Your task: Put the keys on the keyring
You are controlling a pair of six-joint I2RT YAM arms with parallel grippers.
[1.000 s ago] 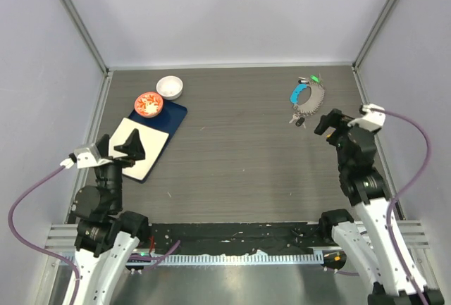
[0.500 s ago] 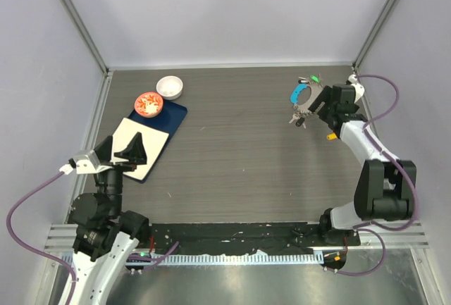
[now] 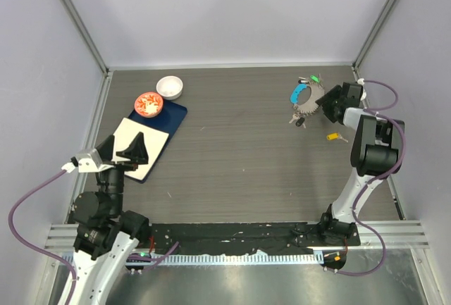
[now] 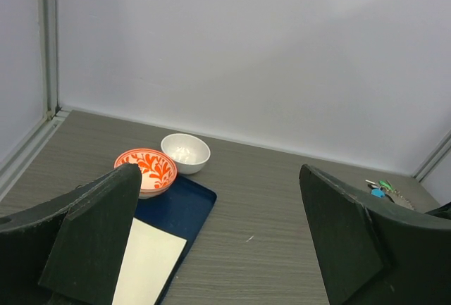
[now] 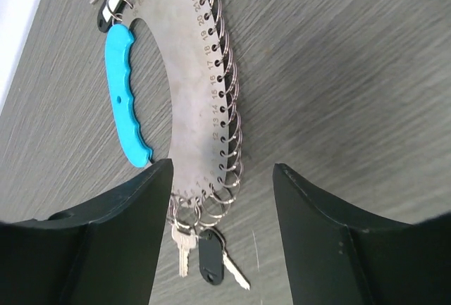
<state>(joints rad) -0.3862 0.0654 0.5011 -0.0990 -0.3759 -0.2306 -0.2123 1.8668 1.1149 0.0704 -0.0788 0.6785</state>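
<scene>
Dark grey wood-grain surface (image 3: 239, 157), boxed in on three sides by plain, pale walls (image 3: 225, 9), with grey metal posts (image 3: 77, 20) rising at the far corners. Near the far right corner, flat on the surface, the keyring (image 3: 309, 98): a crescent of grey metal edged with small numbered split rings, with a bright blue curved plastic handle (image 5: 125, 101) along its inner side. Carries silver and dark-headed keys (image 5: 201, 245) at its near end, and more beside a green tag (image 3: 316, 78) at its far end. A little nearer, loose on the surface and apart from the keyring, one small key with a yellow tag (image 3: 333, 136). Right end effector (image 5: 222, 167) reaching over the keyring's near end, fingers spread wide, gripping nothing; cannot tell whether touching the metal. Over on the far left, a small white bowl (image 3: 169, 87) just beside a red-patterned round dish (image 3: 149, 103), the dish at the far corner of a dark blue tray (image 3: 175, 113) bearing a white rectangular sheet (image 3: 151, 141). Left end effector (image 4: 218, 178) held above the near end of that tray, fingers wide apart and empty, well apart from the keyring.
</scene>
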